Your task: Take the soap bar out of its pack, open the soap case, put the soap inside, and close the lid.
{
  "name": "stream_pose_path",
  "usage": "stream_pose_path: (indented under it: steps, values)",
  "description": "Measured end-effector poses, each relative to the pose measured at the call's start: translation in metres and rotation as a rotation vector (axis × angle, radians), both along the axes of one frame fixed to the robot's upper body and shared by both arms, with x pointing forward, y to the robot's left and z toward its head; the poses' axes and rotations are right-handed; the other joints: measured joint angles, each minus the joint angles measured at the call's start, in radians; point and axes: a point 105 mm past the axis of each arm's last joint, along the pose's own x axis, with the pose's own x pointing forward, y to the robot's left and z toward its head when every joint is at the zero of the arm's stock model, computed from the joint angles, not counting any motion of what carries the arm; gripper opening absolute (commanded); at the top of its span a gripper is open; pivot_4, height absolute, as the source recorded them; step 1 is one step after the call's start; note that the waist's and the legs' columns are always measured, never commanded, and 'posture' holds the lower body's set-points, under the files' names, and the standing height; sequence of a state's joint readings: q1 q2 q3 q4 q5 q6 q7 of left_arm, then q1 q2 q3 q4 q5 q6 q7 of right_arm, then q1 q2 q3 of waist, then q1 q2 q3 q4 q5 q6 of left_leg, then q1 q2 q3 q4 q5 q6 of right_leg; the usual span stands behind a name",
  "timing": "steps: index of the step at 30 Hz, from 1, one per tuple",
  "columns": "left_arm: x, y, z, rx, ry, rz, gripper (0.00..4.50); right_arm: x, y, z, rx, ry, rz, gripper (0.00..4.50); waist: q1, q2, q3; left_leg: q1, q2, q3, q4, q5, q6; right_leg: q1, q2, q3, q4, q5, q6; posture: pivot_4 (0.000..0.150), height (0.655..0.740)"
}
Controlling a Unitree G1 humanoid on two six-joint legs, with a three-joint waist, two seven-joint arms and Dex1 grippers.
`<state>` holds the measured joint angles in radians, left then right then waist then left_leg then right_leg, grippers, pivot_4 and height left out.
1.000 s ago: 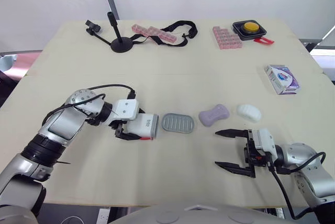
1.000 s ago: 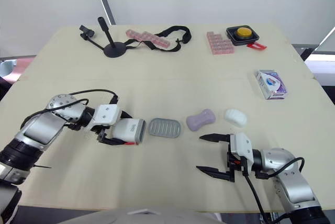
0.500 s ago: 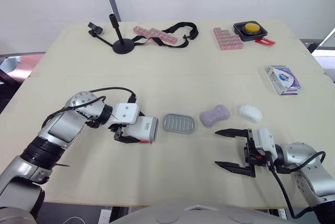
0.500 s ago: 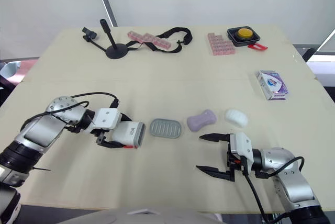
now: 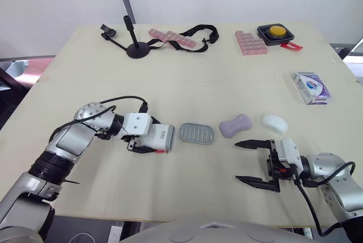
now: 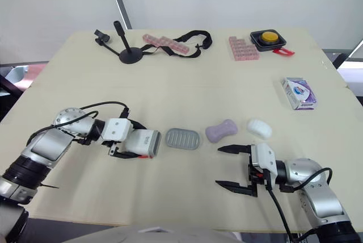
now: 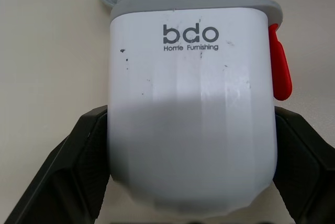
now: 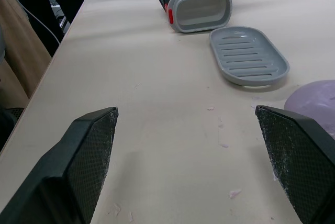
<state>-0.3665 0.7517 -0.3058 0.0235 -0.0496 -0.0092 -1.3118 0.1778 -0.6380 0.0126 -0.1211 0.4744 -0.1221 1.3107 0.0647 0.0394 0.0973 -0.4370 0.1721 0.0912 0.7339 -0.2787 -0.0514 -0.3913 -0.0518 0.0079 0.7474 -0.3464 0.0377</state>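
Starting on the left, we have the left claw (image 5: 146, 137) pinching the white soap case (image 5: 160, 136), a finger on each flank. The case lies on its side on the surface (image 5: 187, 84) with its grey-rimmed mouth facing toward the middle, and the right wrist view shows that mouth open and hollow. Just beside the mouth lies a grey ridged piece (image 5: 197, 134), flat on the surface; we take it for the lid or the inner tray, so the opening step looks done. Next along come a lilac bar (image 5: 235, 125) and a white bar (image 5: 274, 122), side by side and bare. Which one is the soap we cannot say, but the unpacking looks finished. Near them, toward us, the right claw (image 5: 238, 162) sits low over the surface, fingers spread wide and holding nothing. Farther off by the right edge stands the soap pack (image 5: 309, 87), well apart from everything else. What is left, as we read it: get the soap into the case, then fit the grey piece and close it.
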Motion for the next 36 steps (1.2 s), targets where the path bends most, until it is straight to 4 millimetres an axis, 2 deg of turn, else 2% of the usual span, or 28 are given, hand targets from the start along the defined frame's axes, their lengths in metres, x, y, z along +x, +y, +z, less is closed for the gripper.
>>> stream_pose_path:
  steps: [14,15,21,31,36]
  values:
    - [0.005,0.001,0.001,-0.017,0.033,0.022,3.50,-0.001,-0.004,-0.004,-0.001,0.003,-0.009,4.50,-0.011,-0.001,0.001,-0.003,-0.001,0.000,0.000,0.000,0.002,-0.002,-0.001,-0.001,0.000,0.000,0.000,0.150,0.7096]
    - [0.009,0.000,0.003,-0.022,0.029,0.041,4.00,0.000,-0.004,-0.003,-0.001,0.001,-0.010,4.50,-0.011,-0.001,0.001,-0.003,-0.001,-0.001,0.000,0.000,0.002,-0.003,-0.001,-0.002,0.000,0.000,0.000,0.150,0.7096]
    - [0.017,0.001,0.006,-0.023,0.048,0.094,4.00,0.000,-0.004,-0.004,-0.001,0.000,-0.014,4.50,-0.018,-0.004,0.003,-0.006,-0.001,-0.001,-0.001,0.000,0.003,-0.006,-0.001,-0.002,0.000,0.000,0.000,0.150,0.7096]
    - [0.017,-0.002,0.008,-0.073,0.132,0.151,4.00,0.002,-0.003,-0.002,0.000,0.001,-0.024,4.50,-0.017,-0.007,0.005,-0.006,-0.001,-0.001,-0.002,0.000,0.003,-0.006,-0.001,-0.003,-0.001,0.000,0.000,0.150,0.7096]
    - [0.015,0.004,0.010,-0.038,0.133,0.138,4.00,0.002,-0.003,-0.002,-0.001,0.008,-0.030,4.50,-0.019,-0.010,0.007,-0.006,0.000,-0.001,-0.003,0.000,0.003,-0.006,0.000,-0.003,-0.002,0.000,0.000,0.150,0.7096]
